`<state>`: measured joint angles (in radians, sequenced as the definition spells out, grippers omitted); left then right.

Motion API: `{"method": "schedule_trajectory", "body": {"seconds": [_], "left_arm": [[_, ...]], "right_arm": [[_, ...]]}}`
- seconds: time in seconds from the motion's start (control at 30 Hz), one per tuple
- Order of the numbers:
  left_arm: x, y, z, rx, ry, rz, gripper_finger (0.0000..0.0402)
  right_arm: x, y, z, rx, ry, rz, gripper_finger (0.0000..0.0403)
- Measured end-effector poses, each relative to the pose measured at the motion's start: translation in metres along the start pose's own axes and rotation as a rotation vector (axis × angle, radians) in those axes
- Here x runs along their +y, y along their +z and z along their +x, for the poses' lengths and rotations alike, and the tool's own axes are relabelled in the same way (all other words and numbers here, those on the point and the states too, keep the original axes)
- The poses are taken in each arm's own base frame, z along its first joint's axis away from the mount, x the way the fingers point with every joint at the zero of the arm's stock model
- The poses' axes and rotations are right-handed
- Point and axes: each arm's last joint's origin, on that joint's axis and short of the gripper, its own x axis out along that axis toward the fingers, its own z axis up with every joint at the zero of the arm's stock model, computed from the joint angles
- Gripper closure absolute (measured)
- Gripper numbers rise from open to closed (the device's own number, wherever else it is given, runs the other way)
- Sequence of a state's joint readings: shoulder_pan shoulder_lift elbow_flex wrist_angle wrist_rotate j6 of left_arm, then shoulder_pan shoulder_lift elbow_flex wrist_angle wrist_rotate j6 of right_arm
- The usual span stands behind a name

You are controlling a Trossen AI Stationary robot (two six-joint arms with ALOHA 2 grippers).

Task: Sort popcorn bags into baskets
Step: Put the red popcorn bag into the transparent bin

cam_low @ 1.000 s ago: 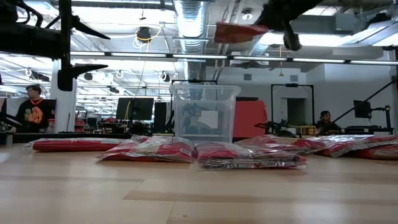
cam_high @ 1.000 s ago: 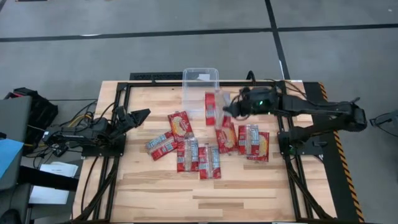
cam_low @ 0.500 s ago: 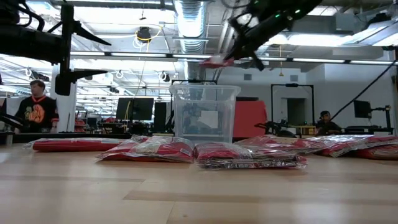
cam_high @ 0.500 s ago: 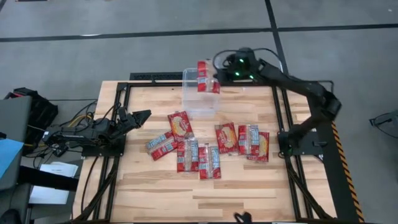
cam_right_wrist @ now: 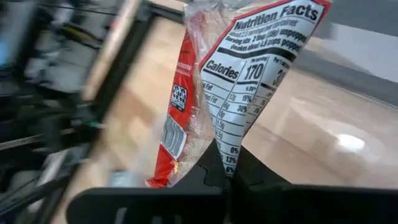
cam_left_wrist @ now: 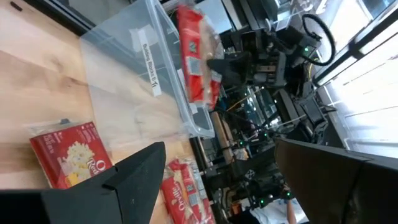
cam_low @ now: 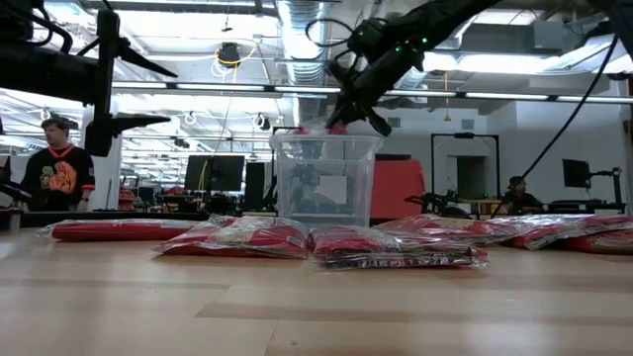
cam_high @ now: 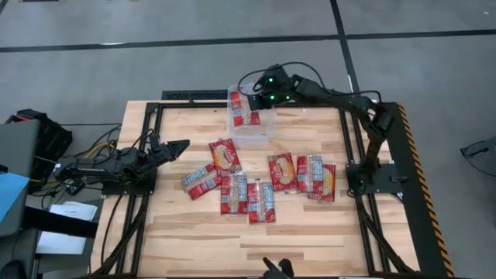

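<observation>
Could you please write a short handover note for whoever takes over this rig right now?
Right gripper: shut on a popcorn bag, held over the clear bin at the table's far edge; not released.
Left gripper: open, holding nothing, waiting above the table's left side.
Loose bags: seven lie flat on the table in front of the bin, one just by its near left corner, the rest spread in a row towards the right.
Done: one bag carried to the bin. The high view shows no other bag in it.
Left: drop this bag, then move the seven loose ones.
</observation>
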<state>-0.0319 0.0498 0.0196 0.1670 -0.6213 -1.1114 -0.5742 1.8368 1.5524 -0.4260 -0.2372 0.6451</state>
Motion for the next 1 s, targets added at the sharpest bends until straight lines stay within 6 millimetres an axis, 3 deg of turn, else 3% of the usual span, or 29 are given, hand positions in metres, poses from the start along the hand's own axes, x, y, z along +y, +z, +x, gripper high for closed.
{"method": "schedule_trajectory", "body": {"seconds": [0.17, 0.4, 0.73, 0.83, 1.0], "left_arm": [[0.0, 0.0, 0.0, 0.009, -0.002, 0.001, 0.0109], [0.0, 0.0, 0.0, 0.009, 0.0, 0.003, 0.0109], [0.002, -0.001, 0.0, 0.018, 0.017, 0.016, 0.0109], [0.002, -0.001, 0.0, 0.018, 0.017, 0.008, 0.0109], [0.002, -0.001, 0.0, 0.019, 0.017, 0.006, 0.0109]], "right_arm": [[-0.005, -0.005, 0.001, 0.006, -0.107, -0.005, 0.038], [-0.005, -0.005, 0.001, 0.013, -0.106, -0.044, 0.0369], [-0.009, -0.001, -0.001, 0.002, -0.107, -0.065, 0.0237], [-0.009, 0.004, -0.012, -0.026, -0.1, -0.048, 0.0205], [0.0, 0.011, -0.052, -0.086, -0.079, -0.073, 0.019]]}}
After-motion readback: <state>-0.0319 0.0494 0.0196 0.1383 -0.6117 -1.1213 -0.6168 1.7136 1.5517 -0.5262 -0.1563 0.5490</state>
